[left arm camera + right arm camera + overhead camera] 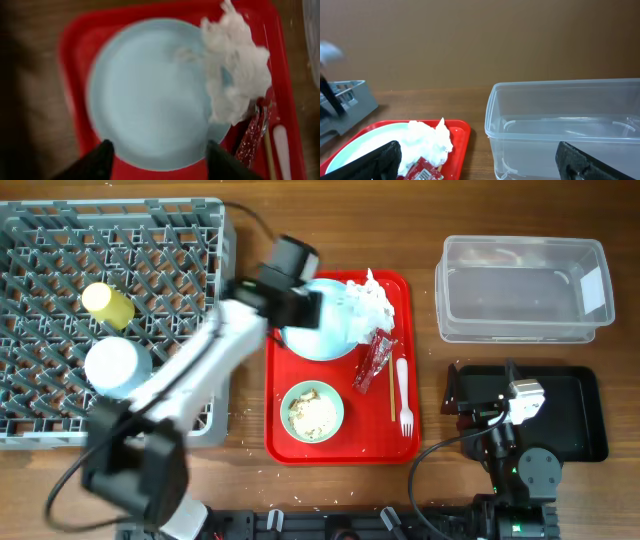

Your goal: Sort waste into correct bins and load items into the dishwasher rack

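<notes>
The pale blue plate [150, 95] lies on the red tray [75, 45], and the crumpled white napkin [235, 80] rests on its right side. My left gripper [159, 157] hangs open over the plate's near rim, one finger on each side and nothing held. From overhead the left gripper [316, 308] covers only the plate's upper left edge. A red wrapper [375, 360], wooden stick [391, 390], white fork [403, 395] and a green bowl [312, 411] of rice scraps share the tray. My right gripper [482, 167] is open and empty, facing the clear tub [560, 130].
The grey rack [190, 240] at the left holds a yellow cup [107, 304] and an upturned pale blue bowl [117, 366]. The clear tub [522, 288] stands at the back right. The black tray [575, 415] lies in front of it, under my right arm.
</notes>
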`<state>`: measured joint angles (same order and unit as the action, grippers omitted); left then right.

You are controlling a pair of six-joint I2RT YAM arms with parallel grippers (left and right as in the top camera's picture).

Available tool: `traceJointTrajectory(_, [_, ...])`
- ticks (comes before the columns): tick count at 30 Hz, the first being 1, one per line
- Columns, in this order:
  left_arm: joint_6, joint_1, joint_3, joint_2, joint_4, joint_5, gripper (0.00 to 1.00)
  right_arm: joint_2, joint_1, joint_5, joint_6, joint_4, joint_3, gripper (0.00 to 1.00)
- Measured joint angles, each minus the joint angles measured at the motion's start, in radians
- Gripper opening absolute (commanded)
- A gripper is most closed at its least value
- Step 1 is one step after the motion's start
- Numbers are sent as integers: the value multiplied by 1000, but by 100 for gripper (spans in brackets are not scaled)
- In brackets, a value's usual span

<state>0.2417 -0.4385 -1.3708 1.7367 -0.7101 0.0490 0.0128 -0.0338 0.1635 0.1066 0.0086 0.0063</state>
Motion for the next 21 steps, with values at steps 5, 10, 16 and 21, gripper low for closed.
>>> traceJointTrajectory(5, [89,299,-16,-169,-125,21,100,0,0,0,0,0,0,100])
traceJointTrajectory(10, [102,451,-16,-243,-136,50,100,0,0,70,162,119,0,100])
traceJointTrajectory(16, [105,455,-16,-243,-135,57,100,12,1,408,1210,342,0,100])
traceJointTrajectory(21, [105,455,-16,-244,-140,61,100,112,0,378,1106,415,180,100])
